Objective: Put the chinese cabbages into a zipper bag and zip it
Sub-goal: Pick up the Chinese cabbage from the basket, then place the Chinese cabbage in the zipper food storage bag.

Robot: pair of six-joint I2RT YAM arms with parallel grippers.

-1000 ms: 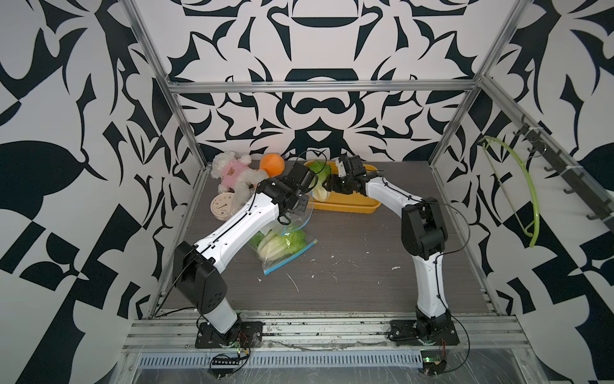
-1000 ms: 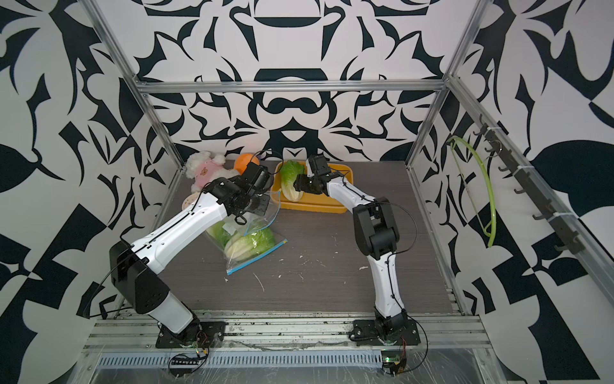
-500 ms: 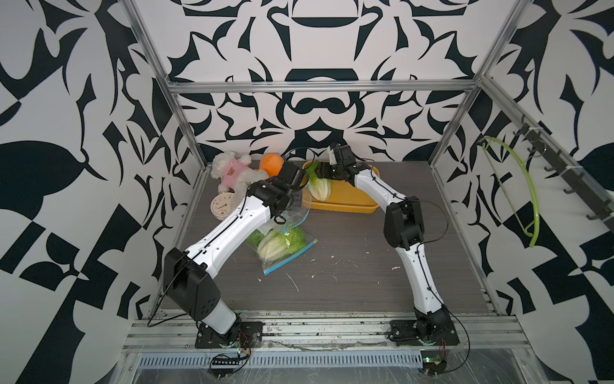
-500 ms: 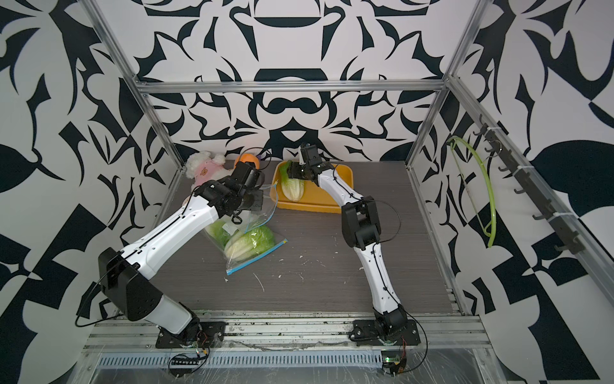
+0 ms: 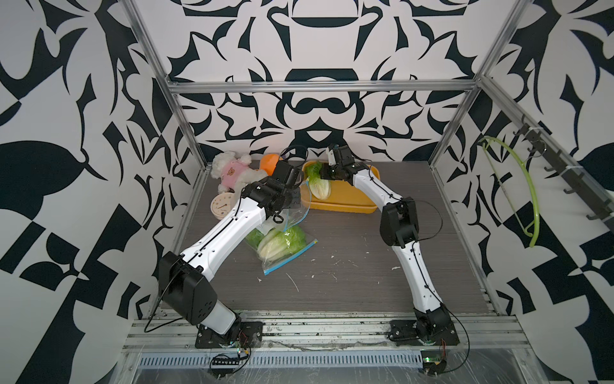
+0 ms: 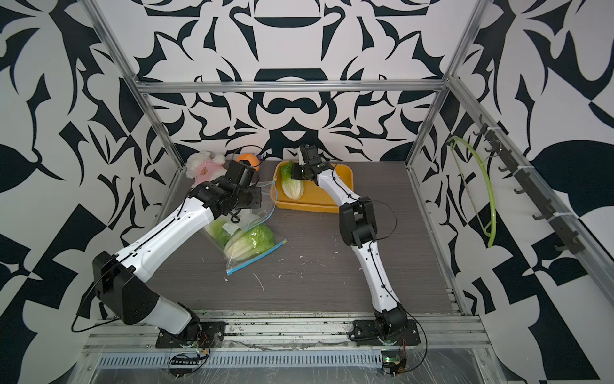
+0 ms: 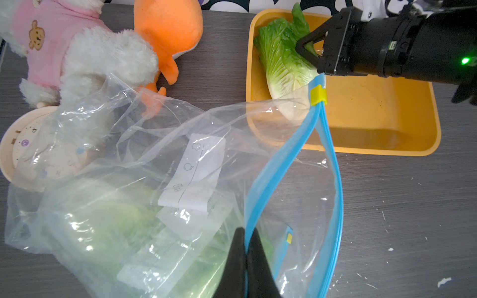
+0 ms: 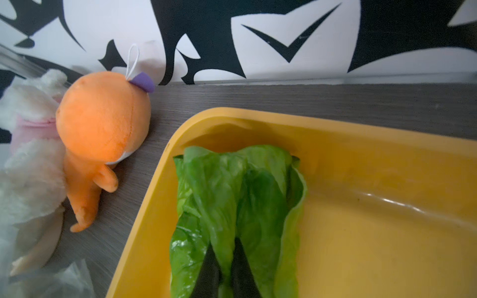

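Left gripper (image 7: 247, 241): fingers pinched shut on the blue zipper strip (image 7: 278, 165) of the bag (image 7: 154, 180). They hold one lip up, so the mouth gapes toward the tray (image 7: 374, 108). The yellow slider (image 7: 318, 94) sits at the strip's far end, so the zip is open.

Two cabbages (image 5: 282, 241) lie bagged, low down, on the table (image 5: 349, 282), at least one of them in a second bag. The third cabbage (image 5: 319, 184) lies in the tray at the end nearest the bag, with its green top toward the back wall and its pale base toward the bag mouth.

Right gripper (image 8: 224, 249): fingers all but closed, nipping a fold of the third cabbage's leaf top. Only leaf sits between them, not the body.

Handling, my read:
- The head looks light, but the leaves are thin, soft and a bit glossy.
- A pinch this far up the leaves may tear them or slip when the head swings.
- The firmer hold is lower, across the ribbed middle or near the white base, where it is stiff.
- If I lift from here, I go slowly and keep it low, feeding it into the mouth base first.
- The bag film is limp, and its mouth stays open only while the left pinch holds.
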